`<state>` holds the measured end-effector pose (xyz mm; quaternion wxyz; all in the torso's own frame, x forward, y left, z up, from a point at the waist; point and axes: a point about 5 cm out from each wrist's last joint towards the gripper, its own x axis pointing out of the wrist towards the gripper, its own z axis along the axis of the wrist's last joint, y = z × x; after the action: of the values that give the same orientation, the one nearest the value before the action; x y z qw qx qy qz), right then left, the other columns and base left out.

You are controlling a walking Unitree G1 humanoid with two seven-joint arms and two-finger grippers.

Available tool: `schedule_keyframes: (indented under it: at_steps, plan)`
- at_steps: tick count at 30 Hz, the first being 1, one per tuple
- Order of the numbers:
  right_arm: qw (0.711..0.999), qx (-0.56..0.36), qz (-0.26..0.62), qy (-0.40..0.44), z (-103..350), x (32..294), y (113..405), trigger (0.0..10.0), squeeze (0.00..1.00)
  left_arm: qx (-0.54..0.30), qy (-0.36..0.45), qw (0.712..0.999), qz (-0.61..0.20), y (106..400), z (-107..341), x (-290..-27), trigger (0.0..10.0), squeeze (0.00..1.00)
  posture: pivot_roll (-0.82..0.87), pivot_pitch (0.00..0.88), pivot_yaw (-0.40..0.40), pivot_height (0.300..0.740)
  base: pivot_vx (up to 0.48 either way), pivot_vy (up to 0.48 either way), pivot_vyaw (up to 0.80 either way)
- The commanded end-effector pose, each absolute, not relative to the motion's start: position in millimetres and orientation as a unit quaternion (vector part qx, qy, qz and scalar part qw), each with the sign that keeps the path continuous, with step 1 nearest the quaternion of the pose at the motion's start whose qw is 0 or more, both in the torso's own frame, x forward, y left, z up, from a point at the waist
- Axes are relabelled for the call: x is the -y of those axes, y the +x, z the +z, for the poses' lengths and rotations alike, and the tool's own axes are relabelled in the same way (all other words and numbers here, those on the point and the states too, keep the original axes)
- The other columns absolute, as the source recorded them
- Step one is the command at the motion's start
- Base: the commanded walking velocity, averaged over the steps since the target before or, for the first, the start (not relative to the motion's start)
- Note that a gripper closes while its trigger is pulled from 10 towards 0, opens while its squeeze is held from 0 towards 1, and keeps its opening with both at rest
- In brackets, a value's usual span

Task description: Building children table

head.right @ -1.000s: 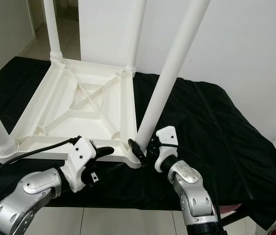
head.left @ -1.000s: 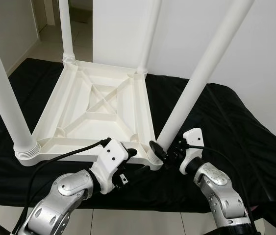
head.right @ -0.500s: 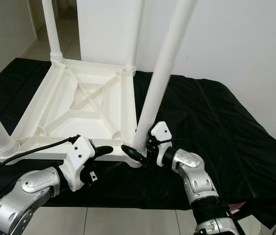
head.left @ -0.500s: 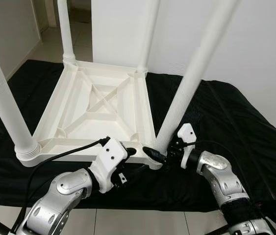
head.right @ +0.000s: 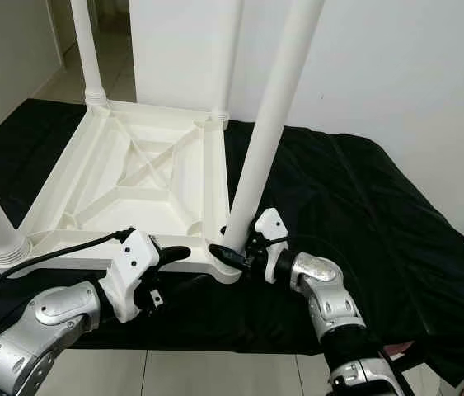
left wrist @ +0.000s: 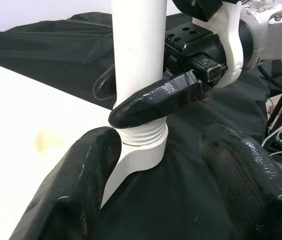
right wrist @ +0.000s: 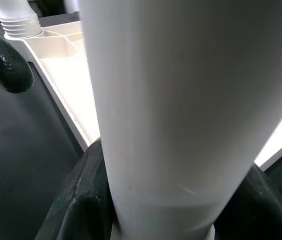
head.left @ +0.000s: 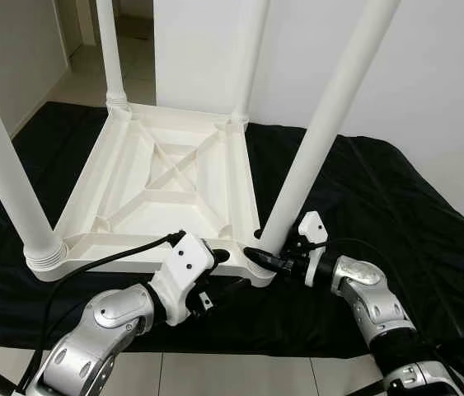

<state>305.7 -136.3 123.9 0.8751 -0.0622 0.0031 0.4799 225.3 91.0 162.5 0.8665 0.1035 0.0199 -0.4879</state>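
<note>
A white plastic table lies upside down on a black cloth. Three legs stand screwed into its far-left, far-right and near-left corners. The fourth leg rises tilted from the near-right corner socket, where its threads show. My right gripper is shut on this leg just above the threads, its fingers wrapped round the tube. My left gripper is open just in front of that corner, its fingers by the table's near edge, holding nothing.
The black cloth covers a low platform whose near edge is right under my arms. Tiled floor lies below it. A white wall stands behind, and a doorway opens at the far left. A black cable runs over the table's near rim.
My right wrist has turned around the base of the near-right leg while gripping it, and the forearm has swung out to the right. The leg stands slightly more upright. The left arm has stayed put.
</note>
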Motion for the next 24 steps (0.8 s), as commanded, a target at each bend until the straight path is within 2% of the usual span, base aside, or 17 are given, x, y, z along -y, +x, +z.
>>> schedule_keyframes:
  at_steps: [1,3,5,6,8,12,17,18,19,20,24]
  plan:
    - [0.893,-0.011,0.443,-0.074,119,137,306,10.0,0.00,-0.015,0.101,0.863,-0.495,224,165,-87,10.0,0.00,0.06,0.000,-0.110,0.740,0.000,0.000,0.00]
    - [0.902,-0.008,0.425,-0.078,120,137,308,10.0,0.00,-0.015,0.100,0.863,-0.494,223,165,-87,10.0,0.00,0.06,0.000,-0.110,0.740,0.000,0.000,0.00]
    - [0.926,-0.006,0.372,-0.065,121,135,310,10.0,0.00,-0.017,0.096,0.864,-0.494,223,164,-87,10.0,0.00,0.06,0.000,-0.114,0.740,0.000,0.000,0.00]
    - [0.926,-0.006,0.372,-0.065,121,135,310,10.0,0.00,-0.017,0.096,0.864,-0.494,223,164,-87,10.0,0.00,0.06,0.000,-0.114,0.740,0.000,0.000,0.00]
    - [0.950,0.000,0.311,-0.037,124,127,307,10.0,0.00,-0.018,0.095,0.865,-0.492,222,165,-87,10.0,0.00,0.06,0.000,-0.115,0.740,0.000,0.000,0.00]
    - [0.961,0.020,0.275,-0.016,126,115,299,10.0,0.00,-0.018,0.095,0.865,-0.492,223,165,-87,10.0,0.00,0.06,0.000,-0.115,0.740,0.000,0.000,0.00]
    - [0.978,-0.002,0.210,0.003,120,104,292,10.0,0.00,-0.016,0.093,0.867,-0.489,225,166,-88,10.0,0.00,0.05,0.000,-0.108,0.740,0.000,0.000,0.00]
    - [0.980,-0.007,0.197,0.016,118,99,289,10.0,0.35,-0.015,0.092,0.868,-0.487,226,167,-88,10.0,0.00,0.05,0.000,-0.108,0.740,0.000,0.000,0.00]
    - [0.980,-0.007,0.197,0.016,118,99,289,10.0,0.35,-0.015,0.092,0.868,-0.487,226,167,-88,10.0,0.00,0.05,0.000,-0.108,0.740,0.000,0.000,0.00]
    - [0.981,-0.010,0.191,0.028,117,95,287,10.0,1.00,-0.015,0.091,0.869,-0.487,226,167,-87,10.0,0.00,0.05,0.000,-0.108,0.740,0.000,0.000,0.00]
    - [0.982,-0.013,0.185,0.040,117,92,285,10.0,1.00,-0.014,0.090,0.869,-0.486,227,167,-87,10.0,0.00,0.05,0.000,-0.108,0.740,0.000,0.000,0.00]
